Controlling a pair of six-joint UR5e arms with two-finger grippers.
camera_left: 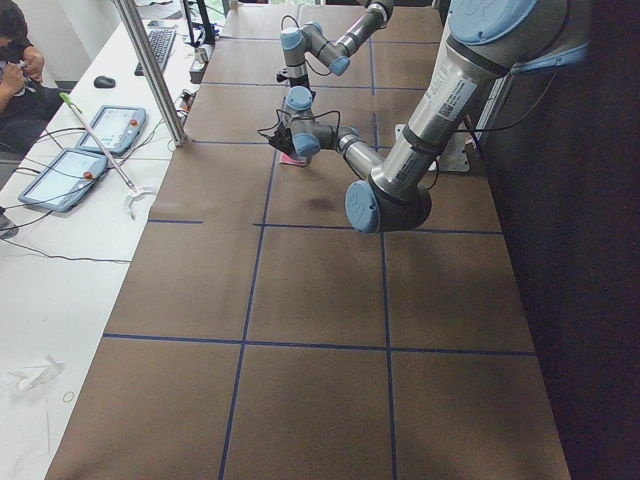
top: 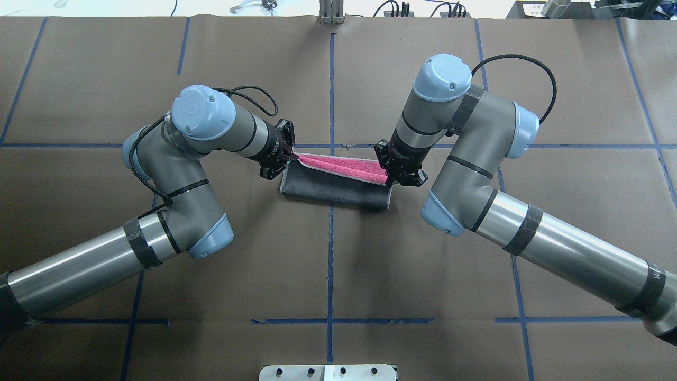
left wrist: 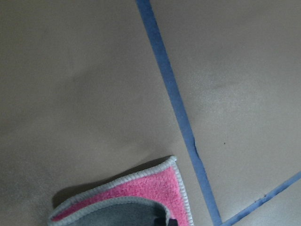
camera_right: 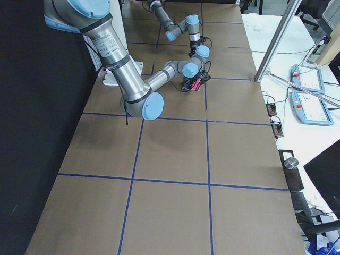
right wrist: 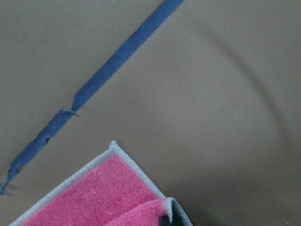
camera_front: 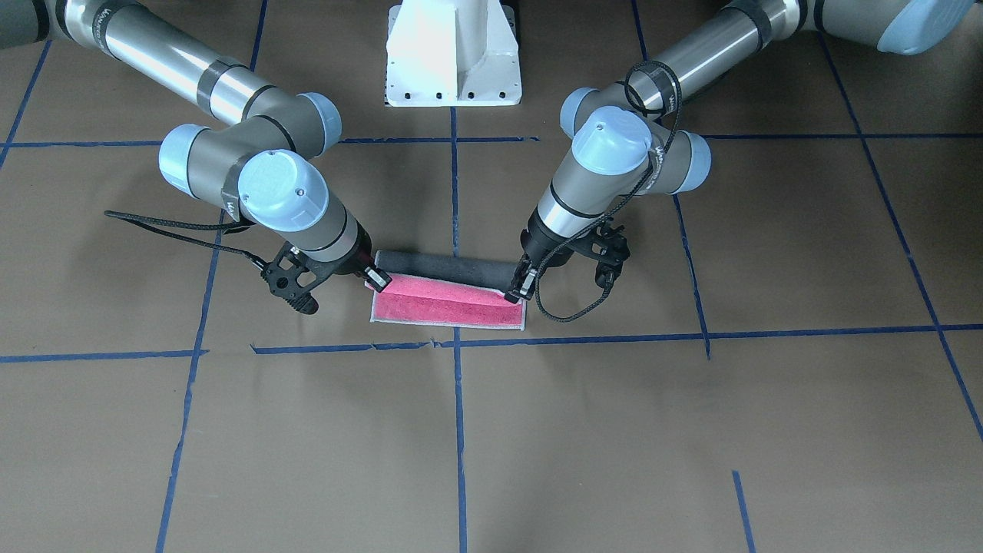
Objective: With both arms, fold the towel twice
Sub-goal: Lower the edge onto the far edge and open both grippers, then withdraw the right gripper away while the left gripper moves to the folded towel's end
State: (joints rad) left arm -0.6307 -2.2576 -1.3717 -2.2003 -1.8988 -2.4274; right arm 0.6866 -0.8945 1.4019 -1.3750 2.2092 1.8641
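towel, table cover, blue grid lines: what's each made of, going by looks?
The towel looks like terry cloth: fuzzy matte pink pile, grey reverse, whitish stitched edge. The table cover seems to be brown kraft paper or thin board: matte, with faint dents in the left wrist view. The grid lines are probably blue painter's tape: a torn, ragged edge shows.

My silver-grey tubular left arm [top: 174, 174] and right arm [top: 476, 164] bend at the elbows and reach inward, wrists tilted down, small black left gripper [top: 288, 156] and right gripper [top: 389, 177] each pinched closed on a corner of the pink-red and grey terry towel [top: 333, 188].
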